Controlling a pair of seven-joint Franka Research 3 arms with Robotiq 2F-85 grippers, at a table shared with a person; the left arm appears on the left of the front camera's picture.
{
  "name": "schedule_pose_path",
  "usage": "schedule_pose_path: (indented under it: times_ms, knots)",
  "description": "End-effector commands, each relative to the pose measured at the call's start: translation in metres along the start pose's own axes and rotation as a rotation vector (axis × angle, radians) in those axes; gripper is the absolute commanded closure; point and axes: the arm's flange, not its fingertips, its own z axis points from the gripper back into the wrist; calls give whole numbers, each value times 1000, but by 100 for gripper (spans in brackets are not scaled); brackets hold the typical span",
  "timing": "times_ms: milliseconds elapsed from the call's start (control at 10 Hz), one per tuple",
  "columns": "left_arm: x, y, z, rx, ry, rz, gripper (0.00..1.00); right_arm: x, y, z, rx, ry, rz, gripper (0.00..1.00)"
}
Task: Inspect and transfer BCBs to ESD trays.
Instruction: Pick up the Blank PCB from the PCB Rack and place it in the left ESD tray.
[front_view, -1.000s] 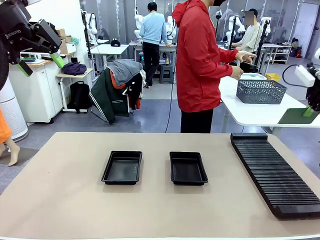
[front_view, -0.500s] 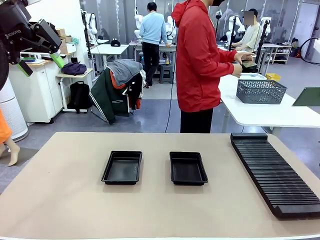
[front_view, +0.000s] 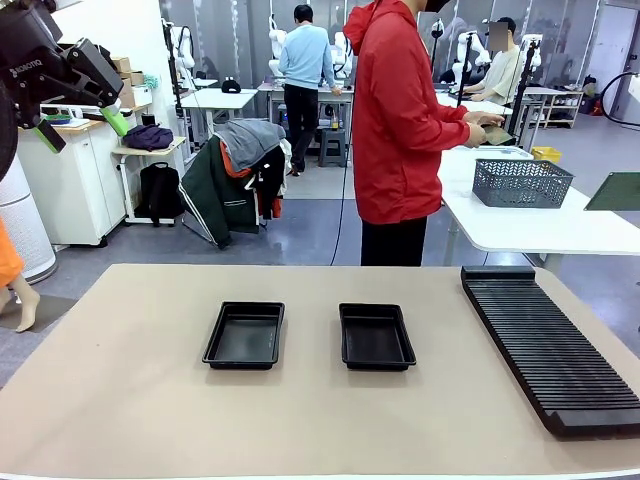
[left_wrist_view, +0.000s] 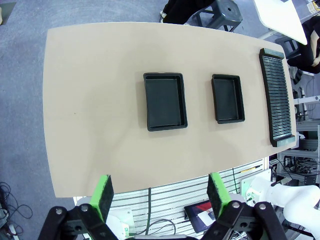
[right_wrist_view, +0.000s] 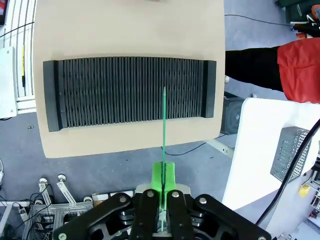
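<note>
Lifted since a second ago: board (front_view: 614, 192), pinched edge-on in right gripper (right_wrist_view: 163, 182), now high above rack (right_wrist_view: 130, 90) at right edge of table (front_view: 130, 400). Both trays (front_view: 245, 335) mid-table empty, transfer pending. Left gripper (left_wrist_view: 159, 192) spread wide, empty, high off left edge.

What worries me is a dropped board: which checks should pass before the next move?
1. Right gripper shut on the BCB: ok.
2. BCB face free of defects: cannot tell; it is edge-on in the wrist view and far off in the front view.
3. Left tray and right tray empty: ok.
4. Left gripper open, high above the table: ok.
5. Person's hands away from the table: ok.
</note>
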Motion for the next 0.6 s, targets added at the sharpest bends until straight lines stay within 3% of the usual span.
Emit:
schedule_pose_path:
  times_ms: [0,500]
  knots:
    - [0,1,-1,-1,3,2,0,0,1,-1,3,6,2,100]
    - [0,1,-1,-1,3,2,0,0,1,-1,3,6,2,100]
